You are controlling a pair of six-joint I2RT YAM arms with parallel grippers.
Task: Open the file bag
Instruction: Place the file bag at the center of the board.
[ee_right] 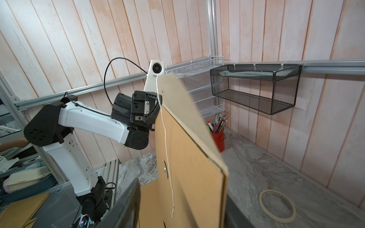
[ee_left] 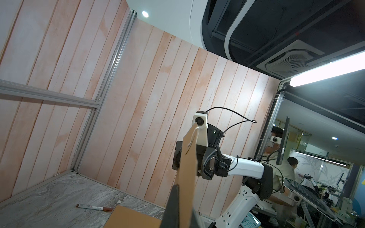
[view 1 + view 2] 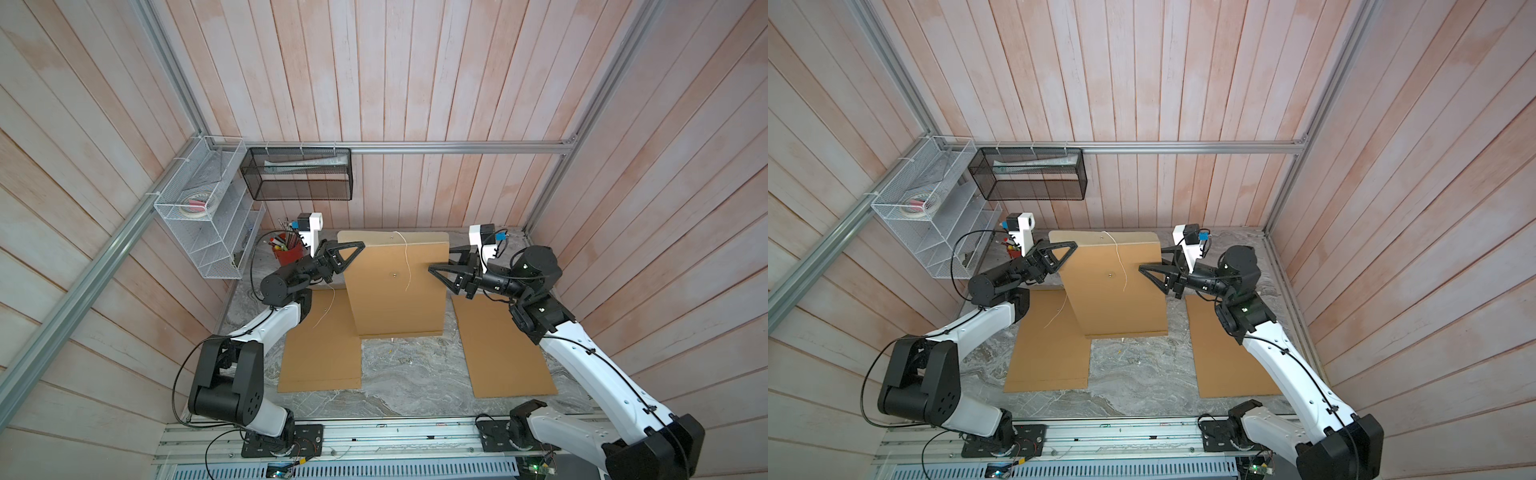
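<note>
Starting nearest our bases, we are seeing the left spare bag (image 3: 320, 345) lying flat at 7 o'clock and the right spare bag (image 3: 503, 349) lying flat at 4 o'clock on the table (image 3: 395, 382). Past them, at the centre, the bag (image 3: 395, 299) is standing on edge between our grippers, its face turned toward 6 o'clock and its flap leaning toward 12.

Our left gripper (image 3: 357, 248) is pinching the bag's upper corner at 9 o'clock, jaws clamped on the card. Our right gripper (image 3: 440, 258) is sitting at the 3 o'clock edge with jaws apart and the edge running between them. We cannot tell whether either of the right gripper's pads is touching.

The string (image 3: 405, 262) is hanging loose down the bag's face, past the button (image 3: 394, 274). Farther back, a cup (image 3: 289, 253) of pens is standing at 10 o'clock beside a white basket (image 3: 199, 216), and a black basket (image 3: 301, 174) is hanging at 11.
</note>
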